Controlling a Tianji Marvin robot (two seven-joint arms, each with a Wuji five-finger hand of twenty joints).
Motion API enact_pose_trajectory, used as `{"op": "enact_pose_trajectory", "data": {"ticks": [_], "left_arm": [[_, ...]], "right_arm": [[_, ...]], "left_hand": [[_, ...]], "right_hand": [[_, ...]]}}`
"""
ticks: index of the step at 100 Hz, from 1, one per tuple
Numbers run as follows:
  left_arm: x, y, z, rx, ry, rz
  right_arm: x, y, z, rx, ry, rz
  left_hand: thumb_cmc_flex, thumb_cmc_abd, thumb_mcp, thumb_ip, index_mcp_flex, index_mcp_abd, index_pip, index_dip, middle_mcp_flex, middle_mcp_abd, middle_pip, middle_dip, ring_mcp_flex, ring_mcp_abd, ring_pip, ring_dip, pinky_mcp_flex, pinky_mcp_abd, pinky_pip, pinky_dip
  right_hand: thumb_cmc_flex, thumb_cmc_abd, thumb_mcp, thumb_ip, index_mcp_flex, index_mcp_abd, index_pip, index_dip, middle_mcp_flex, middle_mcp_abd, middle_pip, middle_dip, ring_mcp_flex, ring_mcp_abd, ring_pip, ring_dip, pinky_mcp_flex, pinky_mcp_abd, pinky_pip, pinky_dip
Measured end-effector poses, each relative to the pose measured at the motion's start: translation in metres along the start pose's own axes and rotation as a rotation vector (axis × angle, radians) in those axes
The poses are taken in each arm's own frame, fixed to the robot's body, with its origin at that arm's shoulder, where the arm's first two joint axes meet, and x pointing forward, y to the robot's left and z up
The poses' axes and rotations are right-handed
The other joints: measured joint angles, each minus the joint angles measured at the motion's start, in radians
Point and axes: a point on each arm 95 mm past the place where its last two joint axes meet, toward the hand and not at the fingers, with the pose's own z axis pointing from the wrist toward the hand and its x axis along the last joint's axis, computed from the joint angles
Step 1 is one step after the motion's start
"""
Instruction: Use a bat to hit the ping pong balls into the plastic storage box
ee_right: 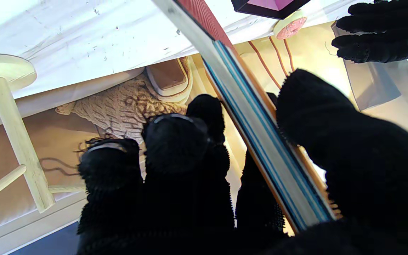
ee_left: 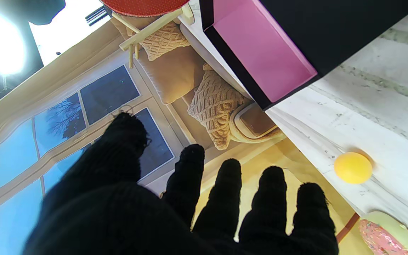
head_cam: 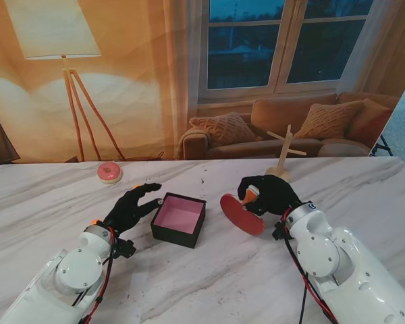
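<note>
Right hand (head_cam: pixel 266 194) grips bat (head_cam: pixel 242 214); left hand (head_cam: pixel 129 208) fingers (ee_left: pixel 230 187) spread.

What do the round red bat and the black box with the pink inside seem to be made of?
Round red bat: matt pimpled rubber on layered wood, judging by its striped edge in the right wrist view. Black box with the pink inside: thin, smooth, stiff walls, plastic or card; unclear.

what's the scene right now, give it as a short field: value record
left hand: open, fingers spread, holds nothing, left of the box
right hand: shut on the bat's handle
bat: red face, right of the box
storage box: black outside, pink inside, open top, no ball seen in it
ping pong ball: orange, on the table by the left hand, outside the box
table: white marble
other items: pink doughnut, wooden stand at the far edge
</note>
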Motion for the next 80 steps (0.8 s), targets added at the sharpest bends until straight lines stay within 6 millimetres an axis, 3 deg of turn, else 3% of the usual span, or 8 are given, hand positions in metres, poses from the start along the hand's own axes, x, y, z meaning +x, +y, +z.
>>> {"op": "enact_pose_trajectory", "data": {"ticks": [47, 64, 80], "left_arm": [[0.0, 0.001, 0.0, 0.001, -0.005, -0.006], [0.0, 0.001, 0.0, 0.001, -0.005, -0.007], [0.0, 0.001, 0.0, 0.0, -0.005, -0.008]], "right_arm": [[-0.003, -0.002, 0.006, 0.025, -0.026, -0.023], [-0.006, -0.002, 0.009, 0.049, -0.038, -0.032], [-0.01, -0.003, 0.01, 0.077, -0.047, -0.056]], "left_hand": [[0.0, 0.012, 0.0, 0.0, 0.0, 0.0, 0.0, 0.0, 0.0, 0.0, 0.0, 0.0, 0.0, 0.0, 0.001, 0.0, 0.0, 0.0, 0.0, 0.0], [0.0, 0.012, 0.0, 0.0, 0.0, 0.0, 0.0, 0.0, 0.0, 0.0, 0.0, 0.0, 0.0, 0.0, 0.001, 0.0, 0.0, 0.0, 0.0, 0.0], [0.0, 0.012, 0.0, 0.0, 0.024, 0.0, 0.002, 0.0, 0.0, 0.001, 0.0, 0.0, 0.0, 0.0, 0.001, 0.0, 0.0, 0.0, 0.0, 0.0]], "right_hand": [[-0.001, 0.076, -0.04, 0.001, 0.013, -0.057, -0.014, 0.001, -0.238, 0.037, -0.1, -0.025, -0.173, -0.004, -0.04, 0.023, -0.167, 0.0, -0.108, 0.022], [-0.002, 0.087, -0.04, -0.004, 0.012, -0.059, -0.045, -0.035, -0.285, 0.037, -0.133, -0.105, -0.27, 0.012, -0.168, 0.024, -0.255, 0.0, -0.205, 0.044], [-0.005, 0.099, -0.04, -0.006, 0.007, -0.059, -0.082, -0.055, -0.34, 0.034, -0.151, -0.117, -0.347, 0.014, -0.264, 0.012, -0.326, -0.001, -0.276, 0.044]]}}
